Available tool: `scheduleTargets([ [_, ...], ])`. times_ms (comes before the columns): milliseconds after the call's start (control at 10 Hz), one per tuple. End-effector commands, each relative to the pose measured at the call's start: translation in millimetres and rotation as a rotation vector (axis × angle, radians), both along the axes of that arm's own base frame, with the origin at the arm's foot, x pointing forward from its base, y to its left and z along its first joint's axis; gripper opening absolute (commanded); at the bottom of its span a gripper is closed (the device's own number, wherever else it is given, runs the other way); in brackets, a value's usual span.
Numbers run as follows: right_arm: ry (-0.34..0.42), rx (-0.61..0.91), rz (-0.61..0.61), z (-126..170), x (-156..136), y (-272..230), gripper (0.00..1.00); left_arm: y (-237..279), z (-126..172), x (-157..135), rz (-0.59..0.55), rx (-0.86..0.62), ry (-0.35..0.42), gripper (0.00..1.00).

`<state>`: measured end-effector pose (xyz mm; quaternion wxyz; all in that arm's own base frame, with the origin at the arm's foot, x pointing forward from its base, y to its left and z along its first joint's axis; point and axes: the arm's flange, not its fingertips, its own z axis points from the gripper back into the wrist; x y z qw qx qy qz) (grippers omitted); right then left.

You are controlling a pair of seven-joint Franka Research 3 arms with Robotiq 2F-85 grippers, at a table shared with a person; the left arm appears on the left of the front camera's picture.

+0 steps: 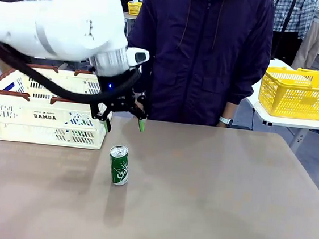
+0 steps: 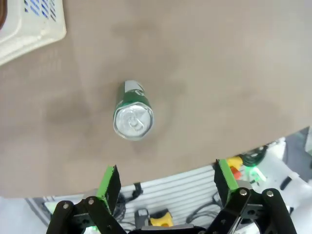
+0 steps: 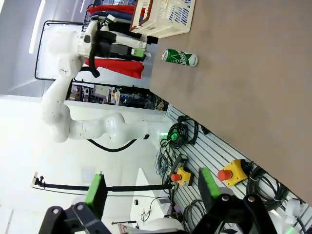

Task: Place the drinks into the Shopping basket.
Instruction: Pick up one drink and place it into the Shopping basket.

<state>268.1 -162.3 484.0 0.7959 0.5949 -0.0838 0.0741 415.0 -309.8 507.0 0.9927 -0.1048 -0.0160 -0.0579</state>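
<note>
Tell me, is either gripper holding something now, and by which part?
Nothing is held. The left gripper hangs open above the upright green can, and the right gripper is open too.

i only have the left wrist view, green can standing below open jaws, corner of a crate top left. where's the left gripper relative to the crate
Observer: In the front view the left gripper hangs beside the Shopping basket's right end, above and behind the green can.
Operator: anything in the crate
Observer: Blue shows through its perforated wall; what it is I cannot tell.
Operator: right arm near?
Observer: The right gripper is off the table's edge, jaws open, far from the can.
Operator: anyone across
Observer: A person in a dark coat stands at the far edge.
</note>
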Motion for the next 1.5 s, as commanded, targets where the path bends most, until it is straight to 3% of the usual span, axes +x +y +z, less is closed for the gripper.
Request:
scheduleTargets([
  [0,0.009,0.021,-0.008,6.0,-0.2,1.0,1.0,12.4,-23.5,-11.1,-0.008,-0.012,-0.023,1.0],
  [700,0.009,0.021,-0.008,6.0,-0.2,1.0,1.0,2.3,-97.1,21.0,0.052,0.129,-0.001,1.0],
  [1200,0.009,0.021,-0.008,6.0,-0.2,1.0,1.0,1.3,-111.3,26.5,0.065,0.144,0.046,1.0],
  [1300,0.009,0.021,-0.008,6.0,-0.2,1.0,1.0,0.9,-111.2,28.6,0.058,0.127,0.069,0.54],
  [1400,0.009,0.021,-0.008,6.0,-0.2,1.0,1.0,3.3,-110.0,28.4,0.064,0.13,0.078,0.0],
])
